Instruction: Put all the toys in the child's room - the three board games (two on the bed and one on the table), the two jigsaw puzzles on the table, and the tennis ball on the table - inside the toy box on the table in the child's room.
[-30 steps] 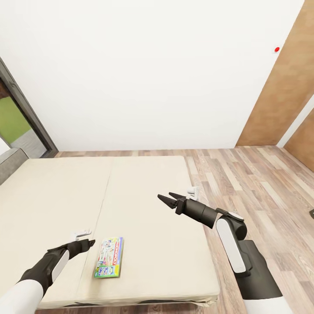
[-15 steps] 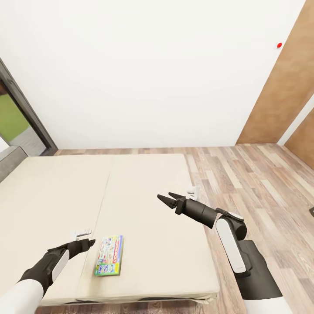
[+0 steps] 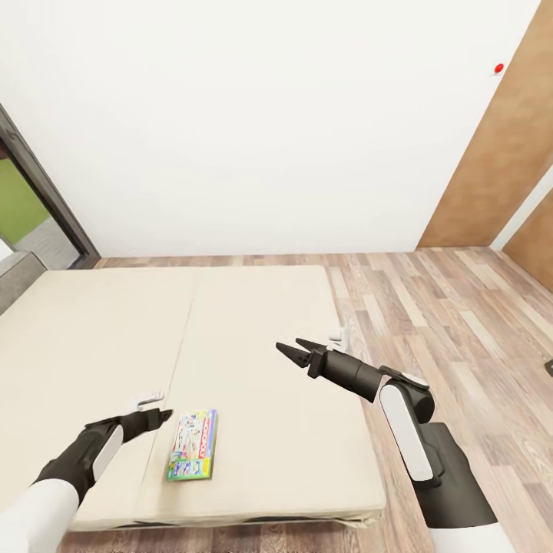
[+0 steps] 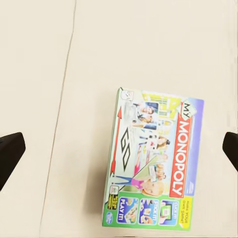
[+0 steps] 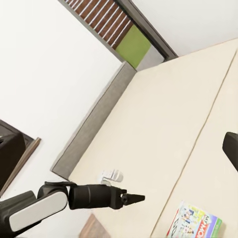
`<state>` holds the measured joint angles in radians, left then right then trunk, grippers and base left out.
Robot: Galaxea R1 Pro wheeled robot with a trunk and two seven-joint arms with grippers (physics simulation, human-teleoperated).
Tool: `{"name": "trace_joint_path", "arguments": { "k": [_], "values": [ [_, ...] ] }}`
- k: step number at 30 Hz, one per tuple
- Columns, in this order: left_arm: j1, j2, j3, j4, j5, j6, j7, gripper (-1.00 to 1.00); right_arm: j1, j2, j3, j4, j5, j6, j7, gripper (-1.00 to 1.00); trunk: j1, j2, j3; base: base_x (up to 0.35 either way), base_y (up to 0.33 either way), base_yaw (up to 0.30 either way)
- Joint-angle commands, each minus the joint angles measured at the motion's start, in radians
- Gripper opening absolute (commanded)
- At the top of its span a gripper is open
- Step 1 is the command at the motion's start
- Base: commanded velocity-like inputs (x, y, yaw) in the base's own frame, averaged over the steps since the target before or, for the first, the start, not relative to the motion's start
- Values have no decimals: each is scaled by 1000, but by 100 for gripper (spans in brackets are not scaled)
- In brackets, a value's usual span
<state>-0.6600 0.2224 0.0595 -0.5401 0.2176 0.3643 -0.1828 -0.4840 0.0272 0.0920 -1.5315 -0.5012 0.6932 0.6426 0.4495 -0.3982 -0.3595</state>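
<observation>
Lying flat on the bed (image 3: 253,338), a board game (image 3: 192,445) sits just beside the left tool (image 3: 160,415). Both tools, including the right tool (image 3: 290,349), have fingers spread apart, holding nothing.

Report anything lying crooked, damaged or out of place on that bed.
Nothing stands out. One board game, My Monopoly, lies flat near the foot edge of the bed, box intact. Left gripper is beside it.

bed (image 5: 163,114), left arm (image 5: 64,198), Monopoly box (image 5: 197,224)
</observation>
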Motion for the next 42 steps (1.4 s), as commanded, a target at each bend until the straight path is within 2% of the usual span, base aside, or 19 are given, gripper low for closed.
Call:
{"name": "trace_joint_path", "arguments": {
  "k": [1,7,10,19,29,35,40,42],
  "values": [
    [-6,1,5,-2,6,22,-17,100,-1,0,-1,-1,-5,7,0,100,0,-2,-3,0,0,0],
    [-51,7,10,-1,7,96,-130,100,-1,0,0,-3,-5,9,3,100,0,-2,-13,0,0,0],
    [-64,8,11,1,7,123,-152,100,-1,1,2,-4,-5,8,2,100,0,-2,-18,0,0,0],
    [-73,1,13,3,4,166,-162,100,-1,2,3,-5,-5,8,3,100,0,-2,-33,0,0,0],
    [-107,14,18,7,5,181,-164,100,-1,3,3,-6,-5,5,4,100,0,-2,-50,0,0,0],
    [-113,31,51,8,6,209,-174,100,-1,2,3,-6,-5,4,4,100,0,-2,-59,0,0,0],
    [-129,60,97,4,7,233,-179,100,-1,2,3,-6,-5,3,5,100,0,-2,-68,0,0,0],
    [-141,69,104,4,7,246,-179,100,-1,2,3,-6,-5,3,5,100,0,-2,-71,0,0,0]
  ]
}}
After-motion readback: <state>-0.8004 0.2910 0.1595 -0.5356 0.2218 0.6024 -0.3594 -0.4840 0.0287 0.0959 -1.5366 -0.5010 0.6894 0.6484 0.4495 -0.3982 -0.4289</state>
